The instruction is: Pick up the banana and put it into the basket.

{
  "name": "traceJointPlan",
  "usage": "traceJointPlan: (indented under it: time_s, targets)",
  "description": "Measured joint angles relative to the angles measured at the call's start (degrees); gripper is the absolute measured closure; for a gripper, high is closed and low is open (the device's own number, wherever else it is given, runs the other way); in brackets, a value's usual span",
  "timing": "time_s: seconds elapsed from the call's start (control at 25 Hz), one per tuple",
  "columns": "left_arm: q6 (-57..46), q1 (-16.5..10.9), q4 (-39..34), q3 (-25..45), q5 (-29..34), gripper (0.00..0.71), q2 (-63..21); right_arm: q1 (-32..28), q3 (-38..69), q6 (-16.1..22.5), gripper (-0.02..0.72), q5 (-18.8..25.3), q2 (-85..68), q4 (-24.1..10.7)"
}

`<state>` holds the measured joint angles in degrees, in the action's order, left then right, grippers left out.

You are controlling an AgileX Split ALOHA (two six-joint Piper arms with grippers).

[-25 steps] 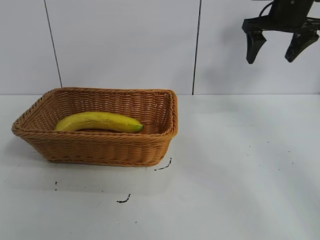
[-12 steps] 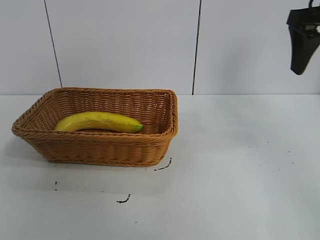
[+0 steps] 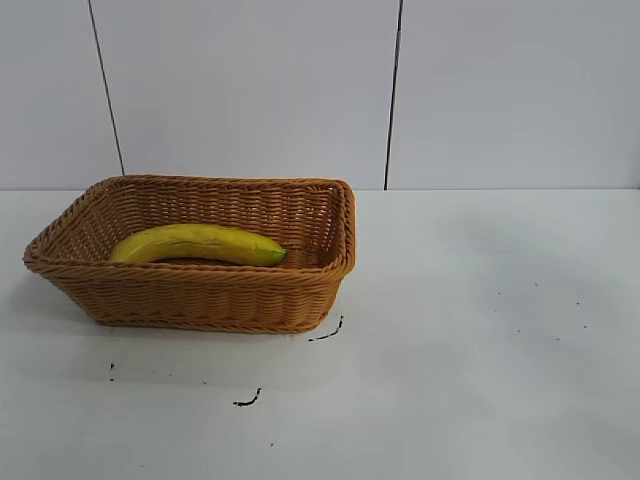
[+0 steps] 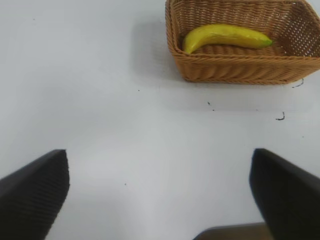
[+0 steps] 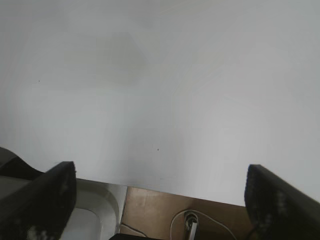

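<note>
Long curved yellow banana (image 3: 197, 243) lies inside tan woven wicker basket (image 3: 200, 298), task looks done; left claw (image 4: 159, 192) and right claw (image 5: 160, 200) both spread apart, empty.

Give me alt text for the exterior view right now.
A yellow banana lies inside a woven wicker basket at the left of a white table. No arm or gripper shows in this view.

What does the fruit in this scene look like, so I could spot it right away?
Start at the white table; on its left part stands a tan woven wicker basket, the largest thing there. Lying along its floor is the banana, long and curved. It is the only smooth, bright yellow thing, with a greenish dark tip pointing toward the basket's right end.
</note>
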<state>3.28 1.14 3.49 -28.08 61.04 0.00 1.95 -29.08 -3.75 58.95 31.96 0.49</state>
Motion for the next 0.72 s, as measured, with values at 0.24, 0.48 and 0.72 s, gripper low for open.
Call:
traceJointPlan:
  time_s: [0.24,0.48,0.72]
  targets:
    - [0.0,0.0,0.0,0.0,0.0,0.015,0.0,0.0,0.3,0.87,0.048,-0.56,-16.69,-0.01]
    - [0.0,0.0,0.0,0.0,0.0,0.015,0.0,0.0,0.6,1.31,0.048,-0.56,-28.45,-0.01]
    - [0.0,0.0,0.0,0.0,0.0,0.015,0.0,0.0,0.67,1.43,0.048,-0.45,-32.28,0.21]
